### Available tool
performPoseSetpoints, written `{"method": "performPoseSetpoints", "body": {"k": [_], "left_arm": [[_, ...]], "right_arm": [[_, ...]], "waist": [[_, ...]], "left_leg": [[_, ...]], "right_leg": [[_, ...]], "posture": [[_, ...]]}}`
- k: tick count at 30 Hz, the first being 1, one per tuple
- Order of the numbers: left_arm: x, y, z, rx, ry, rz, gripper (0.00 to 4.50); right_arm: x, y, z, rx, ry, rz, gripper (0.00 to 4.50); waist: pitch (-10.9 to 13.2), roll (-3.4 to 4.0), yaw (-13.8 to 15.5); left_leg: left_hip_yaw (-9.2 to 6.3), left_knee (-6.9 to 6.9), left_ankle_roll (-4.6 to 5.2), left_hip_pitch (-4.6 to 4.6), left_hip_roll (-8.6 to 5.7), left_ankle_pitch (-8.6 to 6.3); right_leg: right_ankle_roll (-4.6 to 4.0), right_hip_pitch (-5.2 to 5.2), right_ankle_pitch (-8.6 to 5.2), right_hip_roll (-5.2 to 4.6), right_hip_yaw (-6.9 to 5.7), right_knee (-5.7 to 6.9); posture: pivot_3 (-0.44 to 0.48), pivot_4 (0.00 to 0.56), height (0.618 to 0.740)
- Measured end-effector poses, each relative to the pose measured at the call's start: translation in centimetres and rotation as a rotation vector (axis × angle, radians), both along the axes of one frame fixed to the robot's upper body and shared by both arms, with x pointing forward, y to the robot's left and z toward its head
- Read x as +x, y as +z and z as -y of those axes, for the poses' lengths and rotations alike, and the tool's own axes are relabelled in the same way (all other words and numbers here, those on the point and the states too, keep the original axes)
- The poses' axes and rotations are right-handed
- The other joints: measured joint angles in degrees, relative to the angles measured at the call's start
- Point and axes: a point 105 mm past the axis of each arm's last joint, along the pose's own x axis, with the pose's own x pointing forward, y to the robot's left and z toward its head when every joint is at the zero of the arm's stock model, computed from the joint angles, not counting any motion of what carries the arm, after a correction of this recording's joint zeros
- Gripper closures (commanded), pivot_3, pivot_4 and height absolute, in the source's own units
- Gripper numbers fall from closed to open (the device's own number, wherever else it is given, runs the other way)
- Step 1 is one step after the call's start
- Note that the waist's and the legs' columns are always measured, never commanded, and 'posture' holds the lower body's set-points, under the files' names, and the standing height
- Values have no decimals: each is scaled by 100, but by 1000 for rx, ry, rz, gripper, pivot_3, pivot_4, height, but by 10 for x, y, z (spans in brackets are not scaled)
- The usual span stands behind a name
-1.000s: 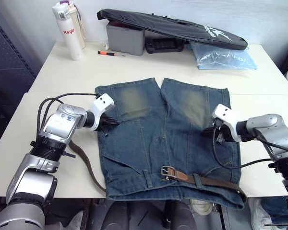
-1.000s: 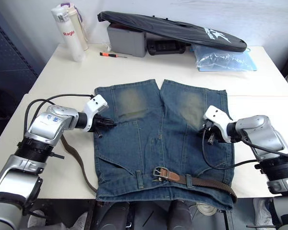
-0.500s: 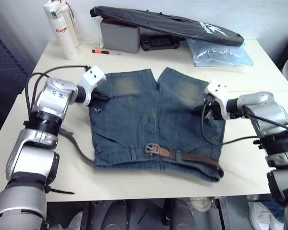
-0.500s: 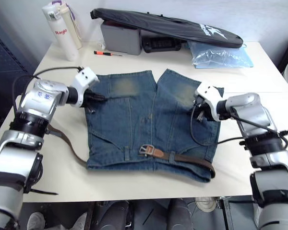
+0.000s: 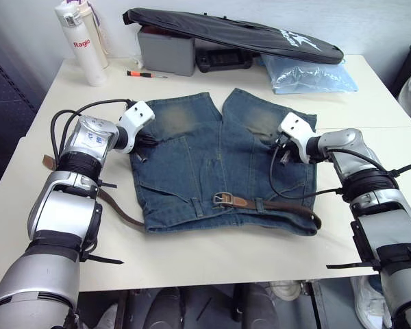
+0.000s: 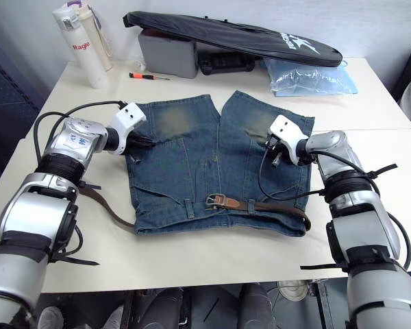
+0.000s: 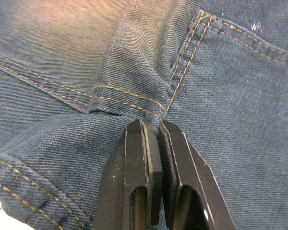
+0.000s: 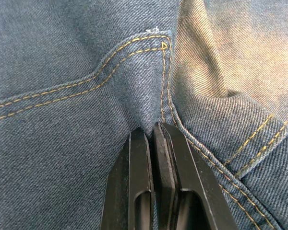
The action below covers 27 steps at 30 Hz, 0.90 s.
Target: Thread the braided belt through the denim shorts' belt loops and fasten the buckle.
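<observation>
The braided belt (image 5: 281,205) disappears under the waistband of the denim shorts (image 5: 212,164) between the buckle (image 5: 224,199) and the strap end trailing off their left side. The belt loops (image 5: 197,205) are too small to count. In the right wrist view the shorts run past every edge, and both grippers' fingertips are in view, closed on the denim.

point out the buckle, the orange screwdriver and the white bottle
buckle (image 5: 224,199), left eye view, on the silver frame at the belt's end over the waistband.
orange screwdriver (image 5: 138,73), left eye view, on its orange handle.
white bottle (image 6: 77,46), right eye view, on the body by the red lettering.
</observation>
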Motion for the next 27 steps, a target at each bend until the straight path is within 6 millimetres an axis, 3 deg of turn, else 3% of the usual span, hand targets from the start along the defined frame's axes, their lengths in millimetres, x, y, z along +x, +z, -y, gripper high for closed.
{"method": "performPoseSetpoints", "body": {"k": [4, 8, 14, 20, 24, 27], "left_arm": [[-2, -1, 1, 2, -23, -14, 4500], [-4, -2, 1, -11, -34, -35, 2898], [-9, 4, -4, -72, -43, -68, 74], [-25, 31, -12, -222, -84, -99, 26], [-56, 52, -27, -367, -118, -146, 26], [-85, 56, -38, -427, -137, -186, 26]], "right_arm": [[2, 2, 0, 3, 12, 39, 4464], [5, 8, 0, 29, -4, 64, 2971], [-2, 16, -4, 46, 72, 11, 18], [-23, 46, 1, 46, 172, -23, 0], [-55, 53, 2, 44, 272, -69, 0], [-78, 52, -8, 68, 341, -106, 0]], "waist": [[0, 1, -6], [2, 4, -14], [8, 13, -27], [15, 22, -17], [16, 24, -22], [20, 30, -29]], "left_leg": [[0, 0, 0, 0, 0, 0], [0, 0, 0, 0, 0, 0], [1, -2, 0, -1, 0, 0], [1, -2, 0, -2, 1, 0], [4, -5, -4, 0, 3, -4], [8, -2, -4, 3, 6, -5]], "right_leg": [[0, 0, 0, 0, 0, 0], [0, 0, 0, 0, 1, 0], [0, -3, 0, 0, 1, 0], [1, -7, -1, 0, 1, 3], [2, -12, -2, 0, 2, 4], [2, -14, -2, 0, 6, 10]], "posture": [[0, 150, 740], [0, 150, 740], [0, 150, 740], [0, 150, 740], [0, 150, 740], [0, 150, 740]]}}
